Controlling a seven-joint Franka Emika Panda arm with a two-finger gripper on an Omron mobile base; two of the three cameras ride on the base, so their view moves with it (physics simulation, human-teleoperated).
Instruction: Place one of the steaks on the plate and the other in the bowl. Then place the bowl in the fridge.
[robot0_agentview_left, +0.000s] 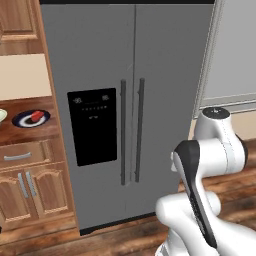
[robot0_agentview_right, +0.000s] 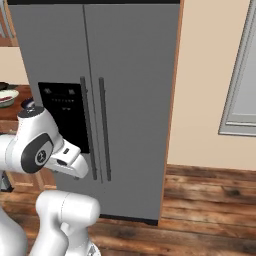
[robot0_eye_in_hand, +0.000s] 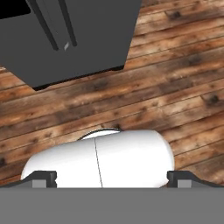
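Wood-floor kitchen, you're parked facing the shut fridge (robot0_agentview_left: 125, 115). Plate (robot0_agentview_left: 31, 118) on the counter left of it carries one steak (robot0_agentview_left: 36, 116); bowl (robot0_agentview_right: 7, 97) sits beside, something reddish in it. Bowl is likely rigid, light, slick: pinch the rim, keep it level. Gripper (robot0_eye_in_hand: 112, 178) is spread wide, empty, aimed at the floor (robot0_eye_in_hand: 175, 65).

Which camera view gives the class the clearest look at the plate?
The left base view: the plate sits on the wooden counter left of the fridge, a steak on it. The other views give no clear look at it.
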